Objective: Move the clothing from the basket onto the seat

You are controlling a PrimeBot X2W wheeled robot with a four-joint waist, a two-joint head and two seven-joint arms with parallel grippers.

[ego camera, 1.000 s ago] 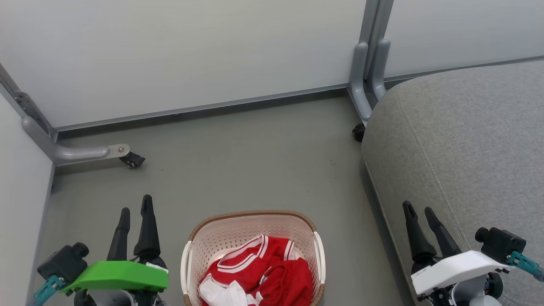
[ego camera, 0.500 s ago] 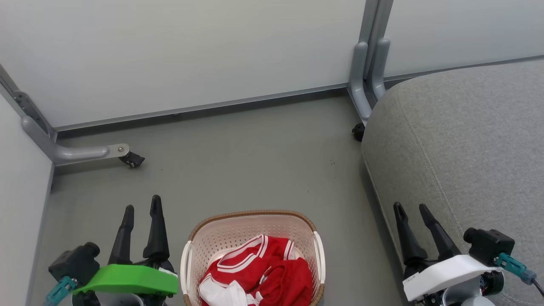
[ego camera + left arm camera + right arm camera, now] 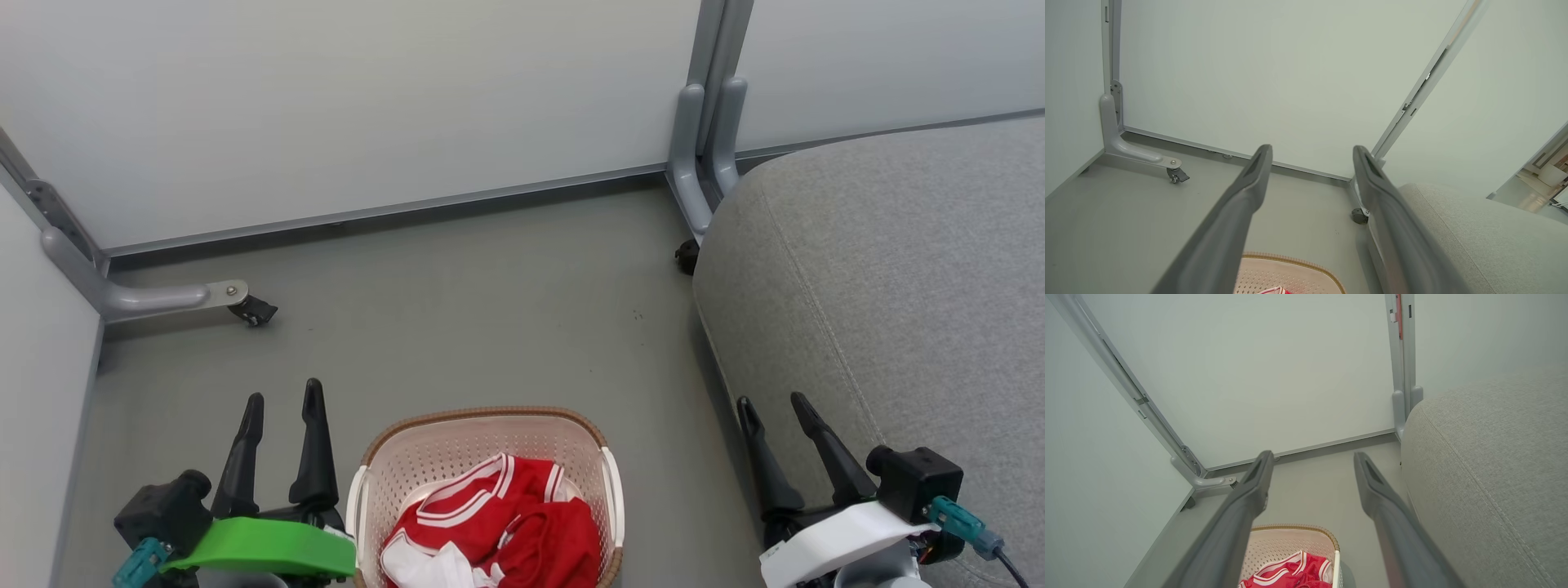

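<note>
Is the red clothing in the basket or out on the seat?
In the basket. The red clothing lies crumpled inside its perforated walls; the visible part of the grey seat carries nothing.

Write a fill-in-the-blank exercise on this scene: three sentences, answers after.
1. The clothing in the laundry basket is white and ____.
2. The left gripper and the right gripper both hold nothing, jaws ____.
3. The grey seat stands on the robot's ____ side of the basket.
Missing words: red; open; right.
</note>
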